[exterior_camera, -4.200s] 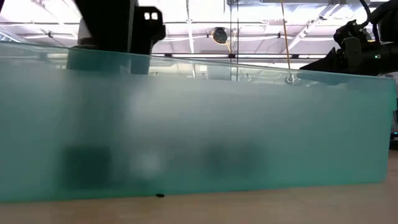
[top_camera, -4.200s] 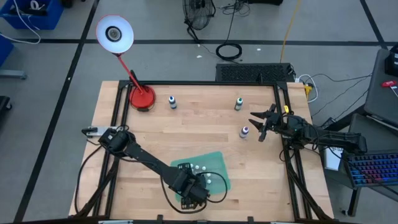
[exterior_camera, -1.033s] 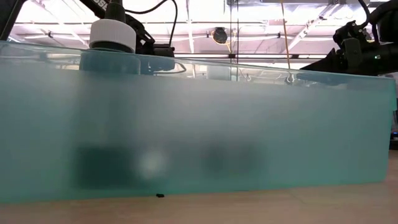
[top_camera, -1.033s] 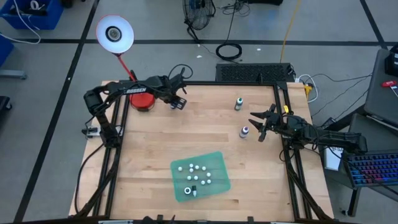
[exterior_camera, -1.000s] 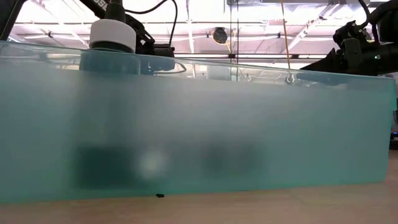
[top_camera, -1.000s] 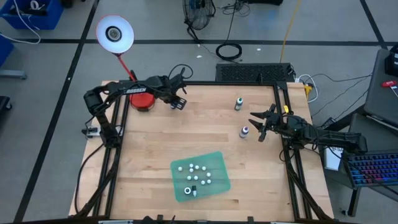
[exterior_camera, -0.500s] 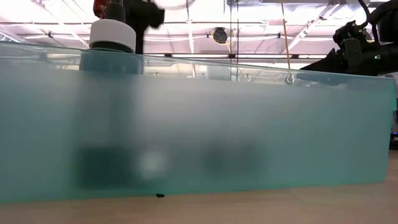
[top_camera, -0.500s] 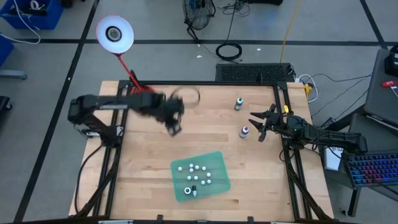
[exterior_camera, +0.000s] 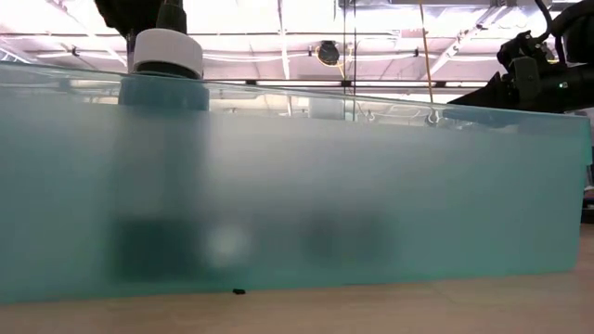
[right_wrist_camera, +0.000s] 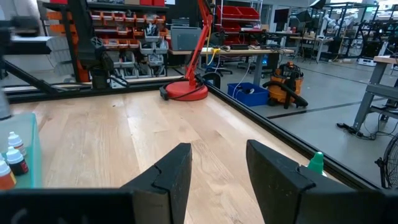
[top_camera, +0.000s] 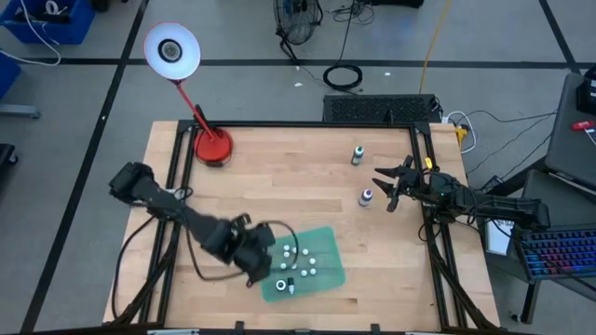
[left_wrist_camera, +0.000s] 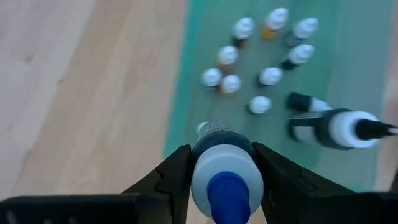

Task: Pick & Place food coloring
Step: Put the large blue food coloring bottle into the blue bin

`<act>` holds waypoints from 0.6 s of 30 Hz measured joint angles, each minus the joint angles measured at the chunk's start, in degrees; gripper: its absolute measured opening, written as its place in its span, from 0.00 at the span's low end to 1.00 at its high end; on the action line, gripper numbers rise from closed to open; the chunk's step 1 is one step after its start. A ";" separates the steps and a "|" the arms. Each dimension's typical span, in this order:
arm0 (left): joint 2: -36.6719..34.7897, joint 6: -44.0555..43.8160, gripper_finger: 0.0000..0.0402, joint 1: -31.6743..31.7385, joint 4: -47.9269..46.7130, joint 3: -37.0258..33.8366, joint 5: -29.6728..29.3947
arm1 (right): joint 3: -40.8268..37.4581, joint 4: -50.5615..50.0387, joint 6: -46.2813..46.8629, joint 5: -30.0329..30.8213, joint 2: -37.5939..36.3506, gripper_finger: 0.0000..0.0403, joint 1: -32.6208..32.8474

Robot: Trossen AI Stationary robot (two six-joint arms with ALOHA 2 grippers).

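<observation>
Now that the left gripper [left_wrist_camera: 225, 180] has swung from the far corner, clamping a small white-capped, blue-tipped food coloring bottle [left_wrist_camera: 224, 171], the translucent green tray [top_camera: 328, 241] lies just ahead, so release looks next, while the right gripper [right_wrist_camera: 217, 165] waits open.

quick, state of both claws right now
left claw: closed on a blue food coloring bottle above the teal tray.
right claw: open, holding nothing.

A red desk lamp [top_camera: 212, 145] stands on the wooden table [top_camera: 307, 195].
</observation>
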 joint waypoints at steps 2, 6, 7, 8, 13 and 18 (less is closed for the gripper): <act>1.63 0.13 0.37 -1.42 0.53 1.11 -1.20 | -0.01 0.00 0.00 -0.01 0.00 0.35 0.00; 4.70 -0.21 0.37 -2.48 0.47 2.58 -0.69 | 0.00 0.00 0.00 -0.02 0.00 0.35 0.00; 5.59 -0.19 0.37 -2.49 0.50 2.84 -0.36 | 0.00 0.00 0.01 -0.02 0.00 0.35 -0.01; 6.29 -0.19 0.37 -2.45 0.54 3.05 0.38 | 0.00 0.00 0.00 0.00 0.00 0.35 -0.02; 9.52 -0.13 0.37 -1.71 1.06 3.18 3.49 | -0.02 0.00 0.00 -0.02 0.00 0.35 -0.01; 11.66 0.14 0.37 -1.12 1.04 3.18 4.13 | -0.02 0.00 0.00 0.00 0.00 0.35 0.00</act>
